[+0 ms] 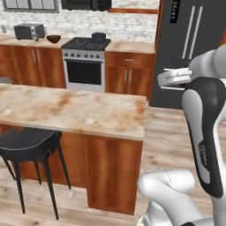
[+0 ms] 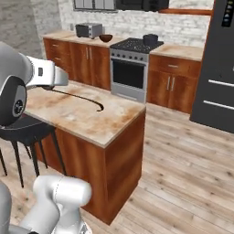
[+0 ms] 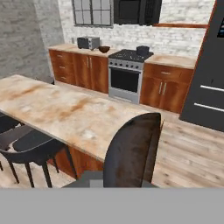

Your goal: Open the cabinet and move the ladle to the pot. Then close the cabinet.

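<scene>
Ladle (image 3: pixel 131 153): dark, worn metal bowl.

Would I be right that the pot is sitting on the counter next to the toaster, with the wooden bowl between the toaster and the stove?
Not quite: the pot sits on the stove, at its back right, not on the counter by the toaster. The right base view shows this. The wooden bowl is indeed between toaster and stove.
</scene>
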Tool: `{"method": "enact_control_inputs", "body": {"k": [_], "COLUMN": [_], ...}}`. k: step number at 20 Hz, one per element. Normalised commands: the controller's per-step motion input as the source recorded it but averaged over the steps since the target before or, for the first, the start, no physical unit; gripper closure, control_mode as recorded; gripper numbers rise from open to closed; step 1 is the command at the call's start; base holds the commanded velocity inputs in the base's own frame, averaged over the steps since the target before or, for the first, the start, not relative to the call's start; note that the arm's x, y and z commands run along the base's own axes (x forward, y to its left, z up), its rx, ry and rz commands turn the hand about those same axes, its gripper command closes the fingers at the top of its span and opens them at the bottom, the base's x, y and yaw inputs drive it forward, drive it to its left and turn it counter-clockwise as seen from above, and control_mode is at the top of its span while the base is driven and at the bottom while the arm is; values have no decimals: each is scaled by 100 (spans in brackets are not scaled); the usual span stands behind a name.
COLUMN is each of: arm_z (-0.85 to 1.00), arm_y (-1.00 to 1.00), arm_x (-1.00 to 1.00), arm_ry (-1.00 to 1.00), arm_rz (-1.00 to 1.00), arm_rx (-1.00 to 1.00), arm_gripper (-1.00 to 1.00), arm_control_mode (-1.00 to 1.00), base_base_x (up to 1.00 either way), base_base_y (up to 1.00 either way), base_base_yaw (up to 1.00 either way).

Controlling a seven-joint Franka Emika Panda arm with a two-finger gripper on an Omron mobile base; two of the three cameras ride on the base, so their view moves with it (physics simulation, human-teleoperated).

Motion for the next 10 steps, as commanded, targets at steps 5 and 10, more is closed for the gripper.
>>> {"method": "enact_control_inputs", "body": {"k": [5, 10], "arm_z": [0, 0], "arm_y": [0, 0], "arm_x": [0, 0], "arm_ry": [0, 0], "arm_rz": [0, 0], "arm_rx": [0, 0], "arm_gripper": [100, 100], "arm_control_mode": [100, 100], "base_base_x": [3, 17], "base_base_y": [-100, -97], "base_base_yaw": [-28, -27]}}
